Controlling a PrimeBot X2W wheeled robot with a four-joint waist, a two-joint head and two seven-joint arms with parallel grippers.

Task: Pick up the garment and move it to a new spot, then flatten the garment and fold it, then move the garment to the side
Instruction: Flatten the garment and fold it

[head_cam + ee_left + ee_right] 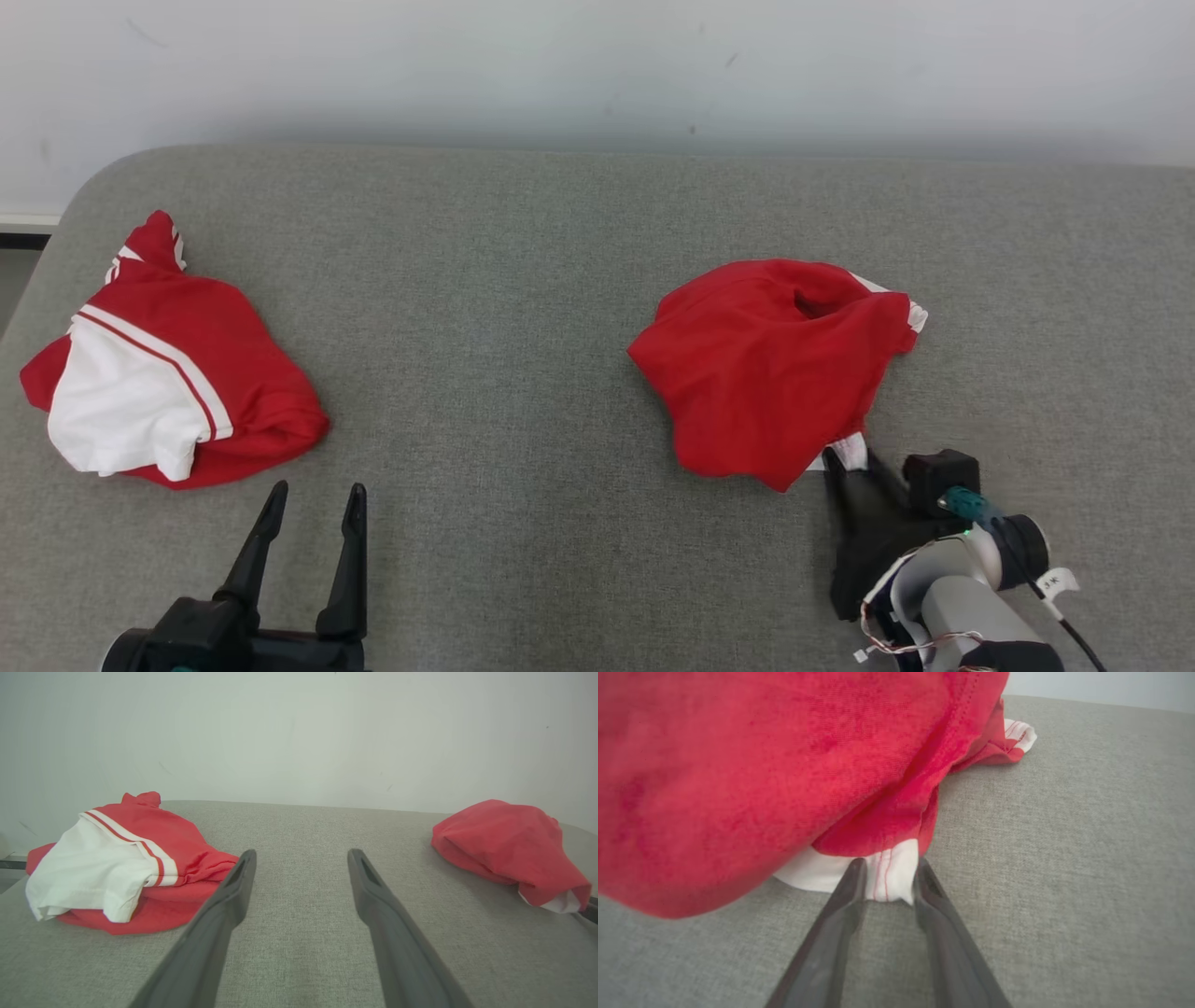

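A crumpled red garment lies right of centre on the grey cushion; in the left wrist view this garment sits far right. My right gripper is at its near edge. Seen from the right wrist, the gripper has its two fingers on either side of the garment's white hem, with a narrowed gap between them and the cloth not pinched flat. My left gripper stands open and empty at the lower left, well apart from the garment; the left wrist view looks along this gripper.
A second crumpled red and white garment lies at the left end of the cushion, near its rounded corner. A pale wall runs behind the cushion's far edge. Bare grey cushion stretches between the two garments.
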